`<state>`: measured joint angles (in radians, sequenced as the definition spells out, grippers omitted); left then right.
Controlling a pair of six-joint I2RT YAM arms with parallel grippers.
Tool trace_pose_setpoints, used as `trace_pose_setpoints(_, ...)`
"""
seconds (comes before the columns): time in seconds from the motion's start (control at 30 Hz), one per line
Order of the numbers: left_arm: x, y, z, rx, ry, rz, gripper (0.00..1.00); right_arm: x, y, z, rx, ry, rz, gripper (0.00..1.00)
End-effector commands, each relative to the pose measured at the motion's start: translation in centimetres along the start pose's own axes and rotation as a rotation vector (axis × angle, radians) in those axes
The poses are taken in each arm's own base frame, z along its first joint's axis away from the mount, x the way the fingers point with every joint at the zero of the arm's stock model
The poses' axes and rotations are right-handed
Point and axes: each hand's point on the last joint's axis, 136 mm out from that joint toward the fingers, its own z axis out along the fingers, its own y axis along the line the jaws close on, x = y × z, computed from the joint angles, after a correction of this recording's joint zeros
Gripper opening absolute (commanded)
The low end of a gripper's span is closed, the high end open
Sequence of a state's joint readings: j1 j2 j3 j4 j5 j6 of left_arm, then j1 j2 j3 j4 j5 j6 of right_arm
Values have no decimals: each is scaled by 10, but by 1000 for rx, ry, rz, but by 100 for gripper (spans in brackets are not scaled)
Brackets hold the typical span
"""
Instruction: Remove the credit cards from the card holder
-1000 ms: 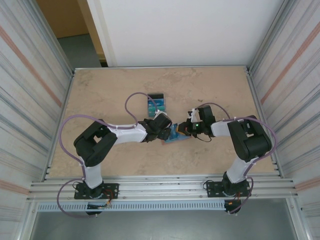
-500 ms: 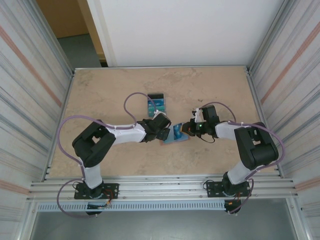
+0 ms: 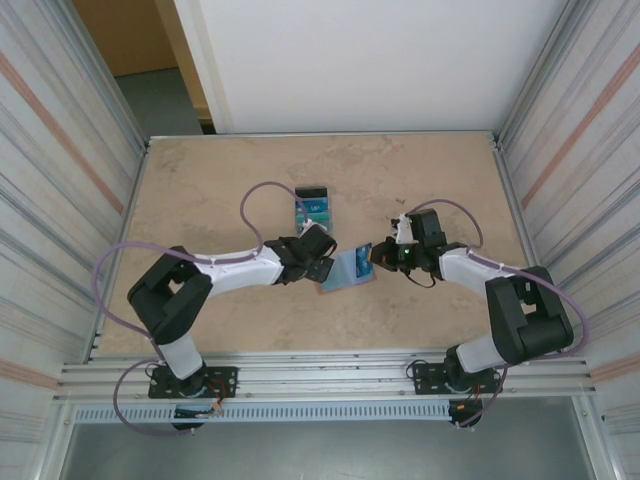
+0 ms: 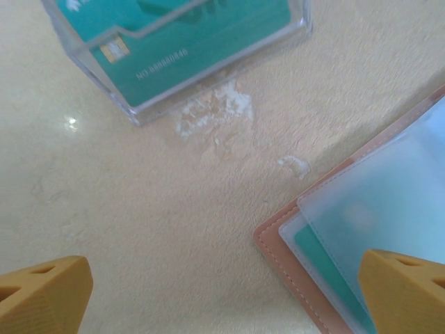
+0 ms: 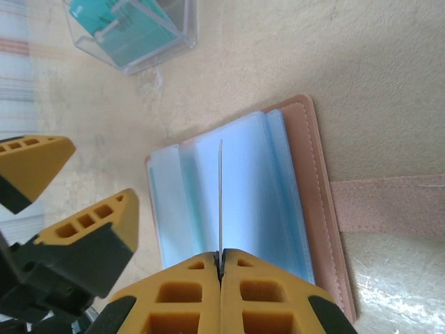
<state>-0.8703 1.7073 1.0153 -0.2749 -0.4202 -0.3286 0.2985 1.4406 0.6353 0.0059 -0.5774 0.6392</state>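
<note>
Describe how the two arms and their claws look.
The left arm and right arm have white links between bulky black joint housings, on black bases. A mauve cable loops loosely along each. The left claw and right claw carry wedge-shaped orange-yellow fingers with rectangular hollow cells, on black mounts.

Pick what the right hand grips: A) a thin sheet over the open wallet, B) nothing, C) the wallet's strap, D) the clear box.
A: the right hand is shut on a thin sheet that stands edge-on over the open wallet.
</note>
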Motion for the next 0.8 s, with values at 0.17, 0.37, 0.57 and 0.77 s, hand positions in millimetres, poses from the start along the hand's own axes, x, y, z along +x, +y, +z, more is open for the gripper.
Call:
trace_pose_setpoints(0.17,-23,18,-42,17,-118,-82,99,-10,11,-11,-48,-86,-31,0)
trace_pose_setpoints(0.37,-35,19,-63,134,-208,-133,99,-15,47,-13,-137,-76,-152,0)
trace_pose_setpoints(0.57,-51,15,-90,363,-322,-38,99,0,88,-11,-125,-4,-421,0)
trace_pose_setpoints(0.77,-60,18,-107,502,-384,69,98,15,121,-16,-177,40,-598,0)
